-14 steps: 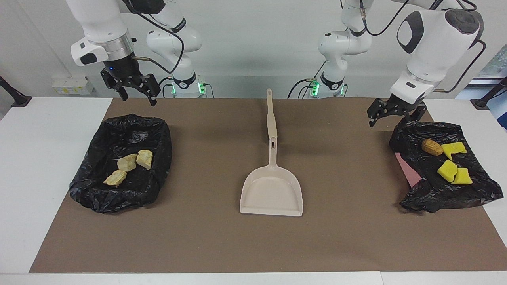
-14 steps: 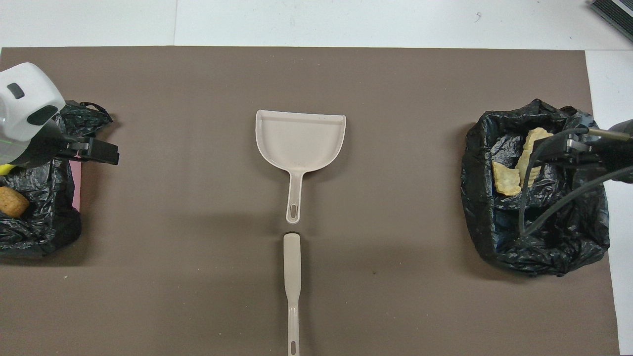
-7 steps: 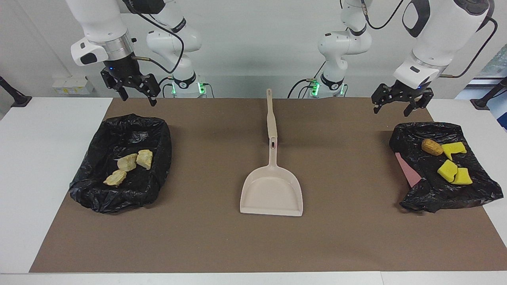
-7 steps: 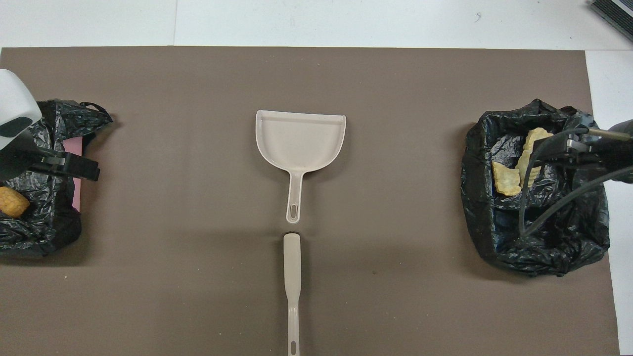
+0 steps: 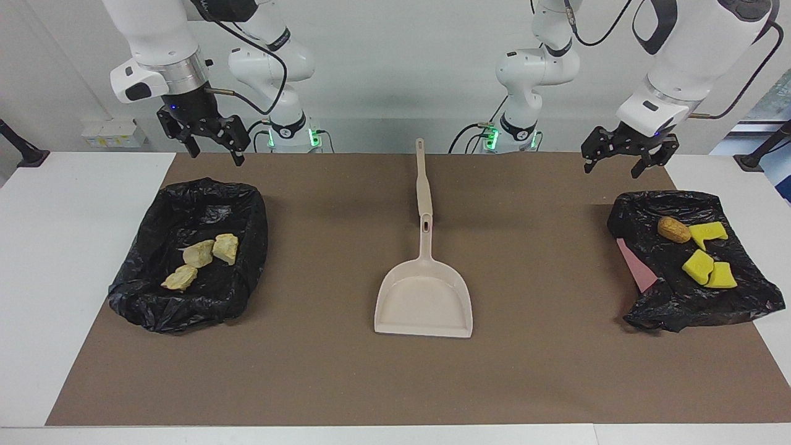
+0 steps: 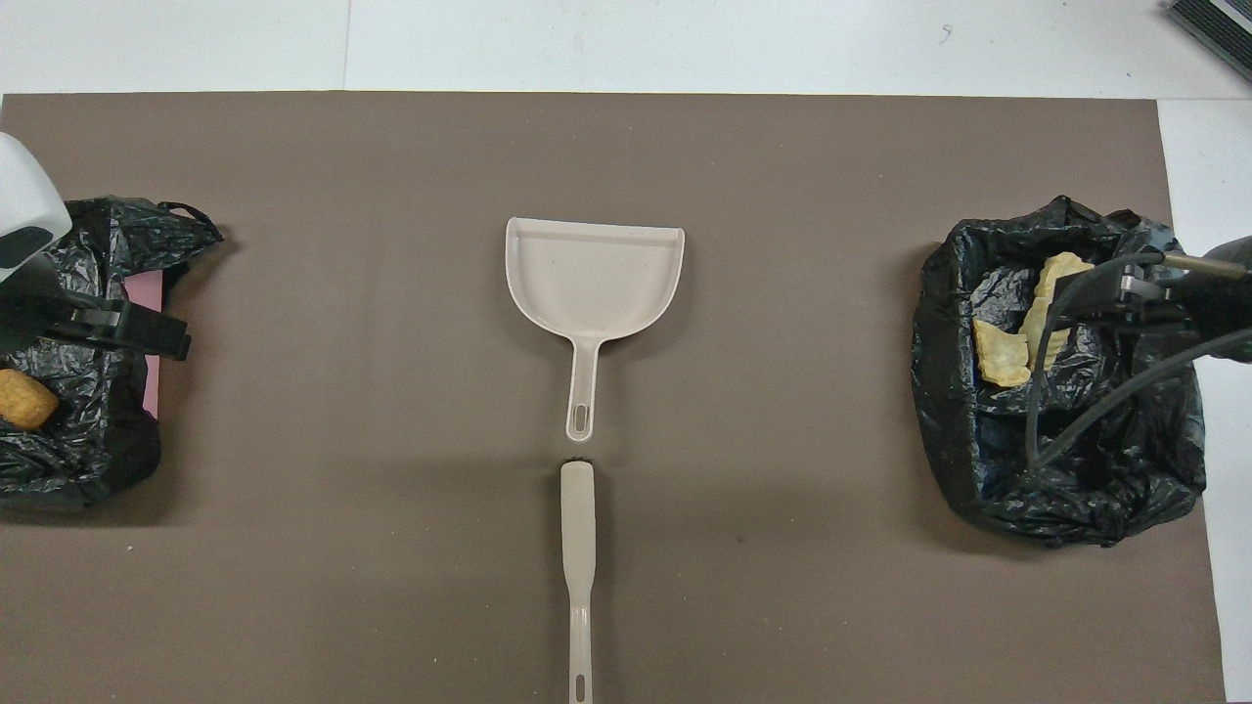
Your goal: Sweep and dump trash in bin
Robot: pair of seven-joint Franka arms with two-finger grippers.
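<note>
Since a second ago my left gripper (image 5: 625, 162) has risen clear of the black bag (image 5: 695, 296) at the left arm's end of the table and now hangs above that bag's edge nearest mid-table, fingers spread and holding nothing; my right gripper (image 5: 210, 141) has not moved and hangs over the other bag (image 5: 154, 309), fingers likewise apart and empty. I judge both arms are pulled back because the sweeping is finished: the trash already lies sorted in the bags, with three yellow sponge pieces (image 5: 704, 262) and a brown nugget (image 5: 673, 230) at the left arm's end and three tan lumps (image 5: 201, 253) at the right arm's end. The dustpan (image 5: 424, 296) lies empty at mid-table, its handle toward the robots, and the brush (image 5: 423, 182) lies in line just beyond that handle. In the overhead view the left arm covers the yellow pieces and the picture's edge cuts that bag; the right arm's cable crosses the tan lumps. A pink sheet (image 5: 636, 266) shows under the left arm's bag, and I cannot tell what it is.
</note>
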